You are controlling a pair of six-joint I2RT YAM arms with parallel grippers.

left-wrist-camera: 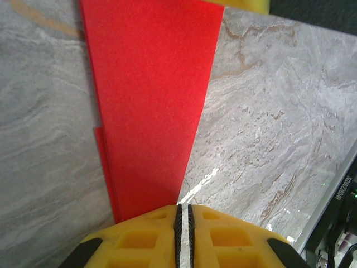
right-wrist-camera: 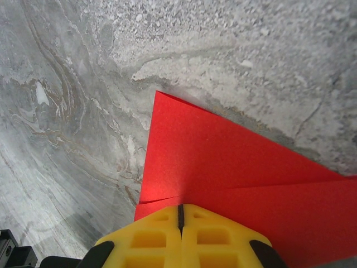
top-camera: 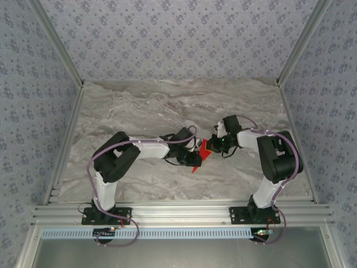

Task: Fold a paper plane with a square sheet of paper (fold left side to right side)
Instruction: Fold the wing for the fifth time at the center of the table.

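The square sheet of paper (top-camera: 203,152) is bright red and folded into a creased, pointed shape lying on the marble table (top-camera: 139,106) between the two arms. My left gripper (top-camera: 196,158) comes at it from the left. In the left wrist view the paper (left-wrist-camera: 150,100) tapers down to my left gripper (left-wrist-camera: 183,207), whose pads stand all but shut, with only a thin slit of table showing between them. In the right wrist view my right gripper (right-wrist-camera: 180,206) is shut and sits over the paper (right-wrist-camera: 223,162), where two layers meet along a crease. The right gripper (top-camera: 215,143) stands at the sheet's right side.
Aluminium rails (top-camera: 178,212) run along the table's near edge, and patterned walls (top-camera: 178,33) enclose the back and sides. Bare marble lies behind and to both sides of the paper.
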